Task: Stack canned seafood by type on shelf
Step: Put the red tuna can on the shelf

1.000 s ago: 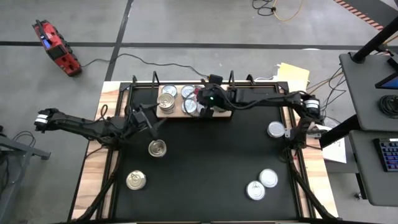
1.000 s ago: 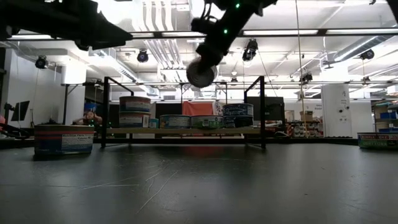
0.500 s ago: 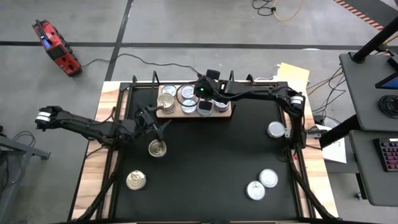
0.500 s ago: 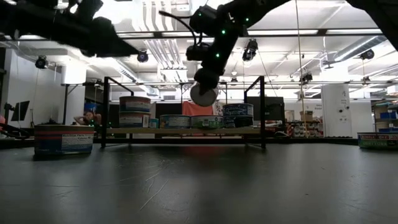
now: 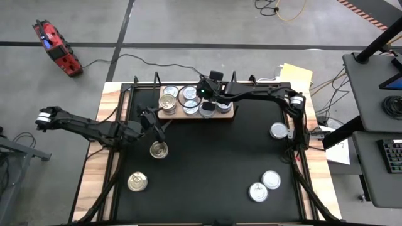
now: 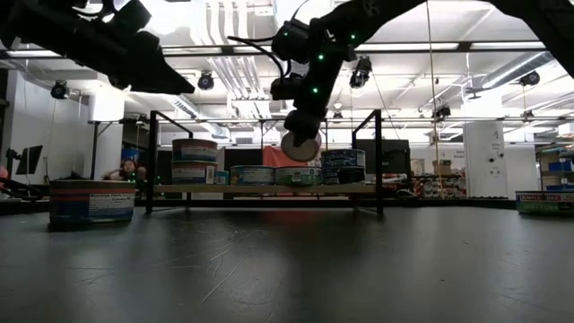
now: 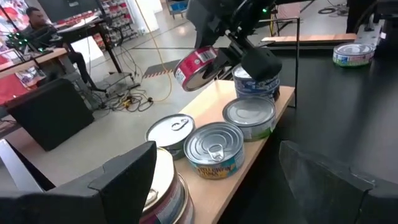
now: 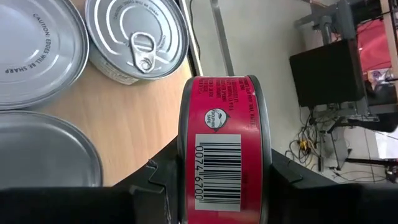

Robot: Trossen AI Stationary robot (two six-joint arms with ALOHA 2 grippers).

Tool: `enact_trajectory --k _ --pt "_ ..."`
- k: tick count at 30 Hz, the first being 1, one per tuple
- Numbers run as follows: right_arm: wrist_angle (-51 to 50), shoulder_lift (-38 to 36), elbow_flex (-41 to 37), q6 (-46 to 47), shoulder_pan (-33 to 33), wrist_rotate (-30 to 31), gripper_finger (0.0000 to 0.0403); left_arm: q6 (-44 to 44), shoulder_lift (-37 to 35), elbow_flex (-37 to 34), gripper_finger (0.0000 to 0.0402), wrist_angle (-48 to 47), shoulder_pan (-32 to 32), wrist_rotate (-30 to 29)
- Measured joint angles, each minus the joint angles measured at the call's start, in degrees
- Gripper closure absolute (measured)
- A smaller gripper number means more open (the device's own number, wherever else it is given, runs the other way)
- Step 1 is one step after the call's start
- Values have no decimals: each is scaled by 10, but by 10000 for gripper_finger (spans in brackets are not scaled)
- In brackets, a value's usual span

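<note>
My right gripper is shut on a red-labelled can of seafood and holds it in the air over the wooden shelf at the table's far edge. Several silver-topped cans stand on the shelf on their bases; at its left end a gold-topped one sits on another can. My left gripper hovers open near the shelf's left end, just beyond a loose gold-topped can, with nothing between its fingers. My right gripper pinches the red-labelled can between its two fingers, one on each flat face, so the labelled wall faces the wrist camera. The fingers slant down from the table's right. The can stands on edge, lifted clear above the shelf's cans.
Loose cans stand on the black table: a gold-topped one at the near left, a silver one at the right and two silver ones at the near right. A black metal frame rises around the shelf.
My right gripper has carried the red-labelled can down toward the shelf and slightly toward the table's far edge, still shut on it, the can staying on edge. My left gripper has tipped downward a little without changing place.
</note>
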Motion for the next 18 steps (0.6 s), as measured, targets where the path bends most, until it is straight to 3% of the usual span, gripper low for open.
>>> enact_trajectory --k 18 --pt "21 13 0 51 -7 0 274 11 -6 3 79 -11 0 0"
